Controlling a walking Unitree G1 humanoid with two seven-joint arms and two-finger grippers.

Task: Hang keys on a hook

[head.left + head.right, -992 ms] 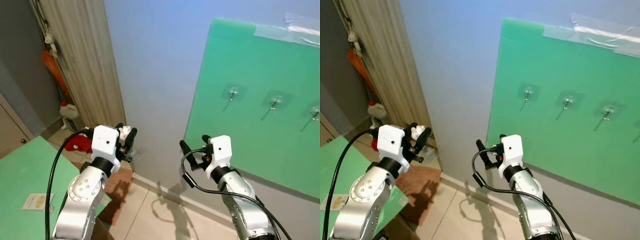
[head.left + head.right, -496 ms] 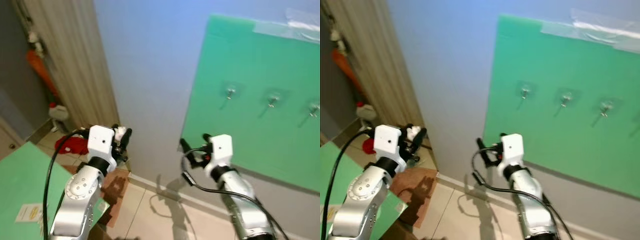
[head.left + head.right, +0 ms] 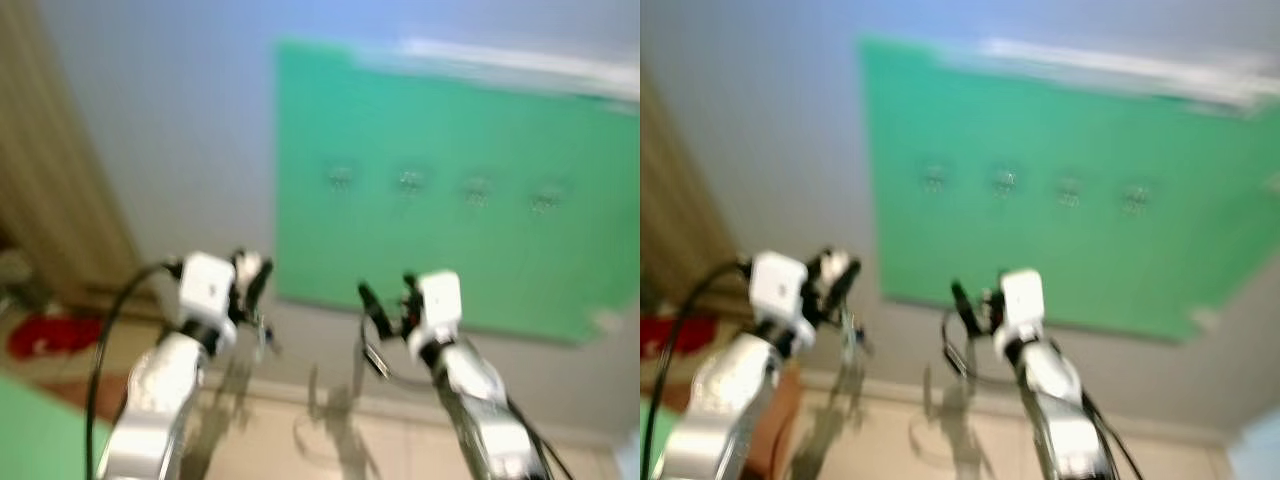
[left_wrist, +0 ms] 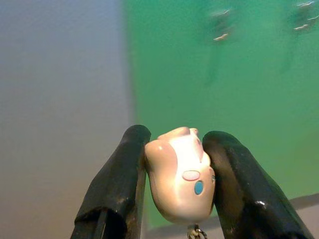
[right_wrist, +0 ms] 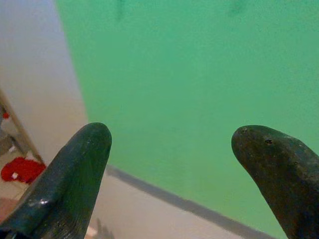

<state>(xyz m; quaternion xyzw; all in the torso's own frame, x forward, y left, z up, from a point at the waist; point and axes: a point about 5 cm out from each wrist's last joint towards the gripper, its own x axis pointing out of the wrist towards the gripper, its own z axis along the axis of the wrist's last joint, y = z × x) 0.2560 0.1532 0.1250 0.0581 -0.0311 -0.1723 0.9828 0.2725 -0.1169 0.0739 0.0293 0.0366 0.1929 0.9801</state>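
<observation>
Left wrist view: the left gripper (image 4: 174,189) pinches the keys' pale charm (image 4: 180,181) short of the green board (image 3: 450,190); the right gripper (image 5: 169,169) is spread, empty. Best approach: square to one hook (image 3: 340,178), ring hanging free.

Green board (image 3: 450,190) on pale blue-grey wall (image 3: 170,120). Keys' charm (image 4: 180,181): pale pink, one pink and one blue spot. Pincer fingers (image 4: 114,184) black.

Both eye views are motion-blurred; the hooks (image 3: 409,181) on the green board (image 3: 500,260) are reduced to faint smudges.
</observation>
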